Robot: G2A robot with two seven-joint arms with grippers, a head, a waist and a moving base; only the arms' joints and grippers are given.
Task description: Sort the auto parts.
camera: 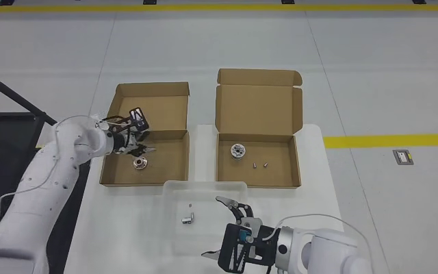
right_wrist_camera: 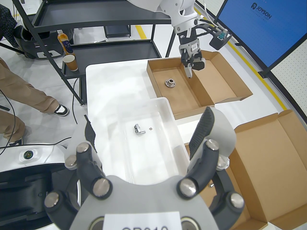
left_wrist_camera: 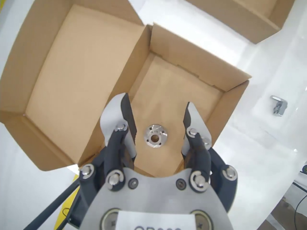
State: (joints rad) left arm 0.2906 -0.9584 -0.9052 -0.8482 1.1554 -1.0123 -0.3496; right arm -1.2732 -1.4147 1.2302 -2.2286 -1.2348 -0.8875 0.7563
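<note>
I see a white label (left_wrist_camera: 155, 221) on the base of the left gripper (left_wrist_camera: 157, 101); its dark characters are cut off at the frame edge, so I cannot read them. The right gripper (right_wrist_camera: 148, 113) carries a matching label (right_wrist_camera: 143, 221), cut off the same way. A blue screen (right_wrist_camera: 263, 17) shows a dark logo and wordmark. A floor sign (camera: 404, 157) is too small to read.

The left tool (camera: 140, 146) hangs near the left edge of the tabletop (camera: 318, 198), tilted well off vertical, jaws spread and empty. The right tool (camera: 214, 227) sits at the near edge, jaws wide, empty.
</note>
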